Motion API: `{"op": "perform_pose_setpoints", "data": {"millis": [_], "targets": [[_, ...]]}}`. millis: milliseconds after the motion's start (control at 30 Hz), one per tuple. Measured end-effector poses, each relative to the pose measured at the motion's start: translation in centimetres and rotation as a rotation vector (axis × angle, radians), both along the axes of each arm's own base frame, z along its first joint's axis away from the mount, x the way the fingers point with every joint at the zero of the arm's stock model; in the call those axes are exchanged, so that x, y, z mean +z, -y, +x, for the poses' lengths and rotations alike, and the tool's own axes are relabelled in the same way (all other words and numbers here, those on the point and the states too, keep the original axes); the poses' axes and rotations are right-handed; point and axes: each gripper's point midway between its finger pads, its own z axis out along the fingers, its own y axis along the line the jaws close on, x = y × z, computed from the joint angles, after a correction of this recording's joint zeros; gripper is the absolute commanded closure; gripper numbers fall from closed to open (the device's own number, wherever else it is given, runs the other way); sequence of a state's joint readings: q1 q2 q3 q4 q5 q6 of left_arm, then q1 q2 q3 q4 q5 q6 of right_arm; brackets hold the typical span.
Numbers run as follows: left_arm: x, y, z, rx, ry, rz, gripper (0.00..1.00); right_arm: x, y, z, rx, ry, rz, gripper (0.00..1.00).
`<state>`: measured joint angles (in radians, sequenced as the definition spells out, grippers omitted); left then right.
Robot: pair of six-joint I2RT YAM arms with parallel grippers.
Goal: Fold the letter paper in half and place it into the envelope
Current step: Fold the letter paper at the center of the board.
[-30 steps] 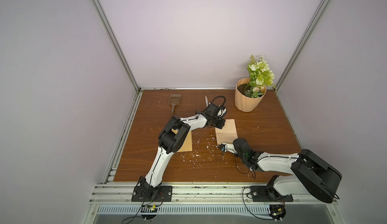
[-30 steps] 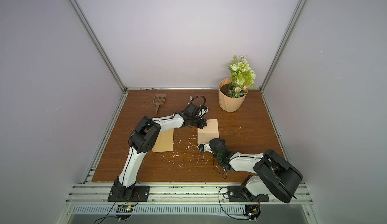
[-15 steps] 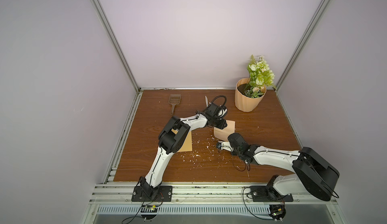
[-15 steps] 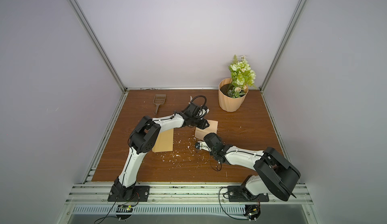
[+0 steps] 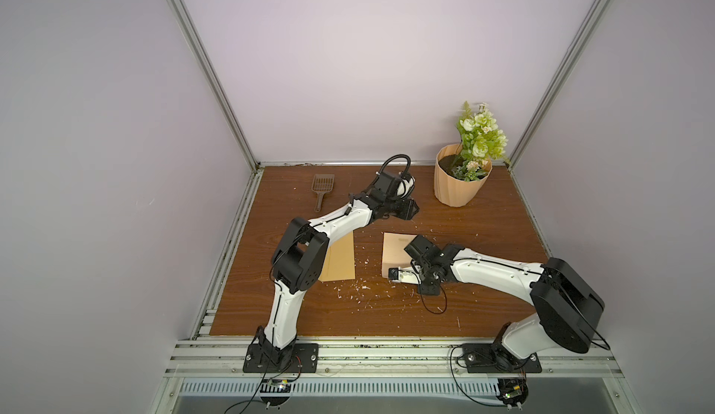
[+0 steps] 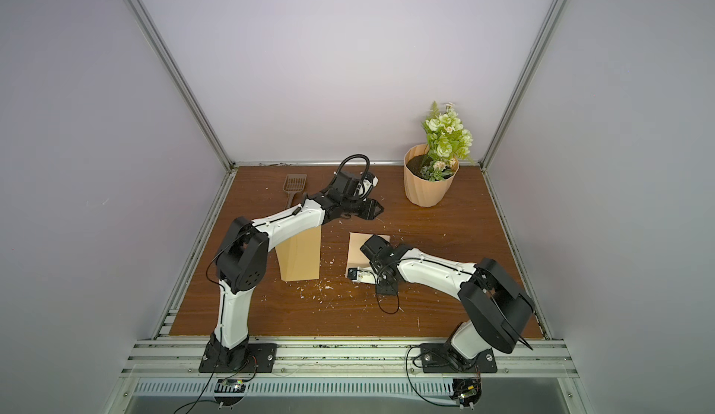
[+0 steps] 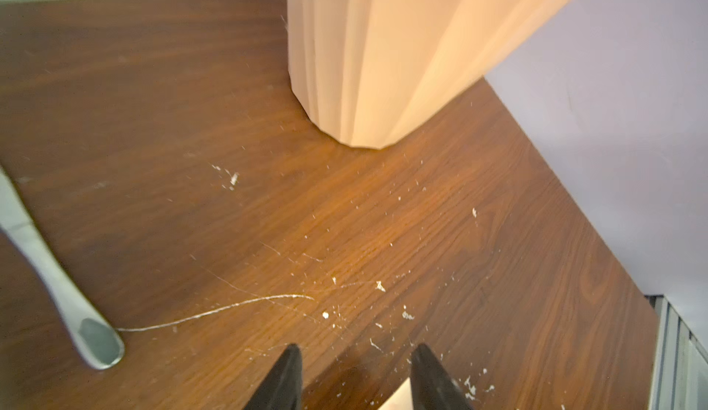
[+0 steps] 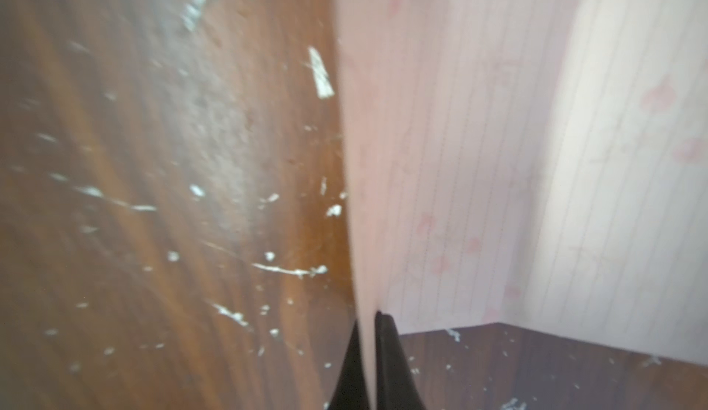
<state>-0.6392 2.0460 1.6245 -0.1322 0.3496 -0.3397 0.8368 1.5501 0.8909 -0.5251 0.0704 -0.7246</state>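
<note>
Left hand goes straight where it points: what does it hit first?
Likely the peach flower pot, dead ahead of the open left hand in the left wrist view, with only bare tabletop between. Pitch is unclear, so the hand may touch that first.

— What sits on the wood-grain table (image 5: 483, 296)?
— A peach flower pot (image 5: 458, 187) at two o'clock and a brown slotted scoop (image 5: 322, 185) at eleven.
— And nearer the middle?
— The mustard envelope (image 5: 340, 257) lies flat at nine. The pale letter paper (image 5: 394, 249) is just off centre toward three, one edge lifted. White flecks (image 5: 358, 287) are scattered toward six.
</note>
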Motion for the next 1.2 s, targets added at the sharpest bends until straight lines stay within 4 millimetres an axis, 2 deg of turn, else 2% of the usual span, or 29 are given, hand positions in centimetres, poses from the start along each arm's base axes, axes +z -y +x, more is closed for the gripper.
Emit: {"op": "perform_pose_setpoints", "data": {"millis": [100, 200, 367, 500, 700, 867, 1200], "targets": [[1.8, -1.4, 0.5, 0.029, 0.038, -0.011, 0.62, 0.0, -0.9, -0.9, -0.014, -0.097, 0.012, 1.00], [1.7, -3.2, 0.3, 0.056, 0.045, 0.010, 0.65, 0.1, -1.9, -1.6, -0.024, -0.189, 0.025, 1.00], [-0.7, -5.2, -1.8, 0.059, 0.007, 0.069, 0.68, 0.5, -3.1, -2.2, -0.055, -0.330, 0.076, 1.00], [-2.7, -6.4, -3.6, 0.055, -0.035, 0.109, 0.69, 1.3, -2.7, -1.7, -0.127, -0.449, 0.173, 1.00], [-3.3, -7.4, -5.0, 0.050, -0.052, 0.124, 0.68, 2.4, -1.8, -0.1, -0.235, -0.553, 0.289, 1.00], [-2.6, -7.5, -5.4, 0.043, -0.040, 0.115, 0.69, 1.9, -2.1, -0.2, -0.277, -0.651, 0.320, 1.00], [-3.5, -8.5, -6.9, 0.034, -0.060, 0.134, 0.71, 1.6, -1.9, 0.9, -0.396, -0.817, 0.405, 1.00]]}}
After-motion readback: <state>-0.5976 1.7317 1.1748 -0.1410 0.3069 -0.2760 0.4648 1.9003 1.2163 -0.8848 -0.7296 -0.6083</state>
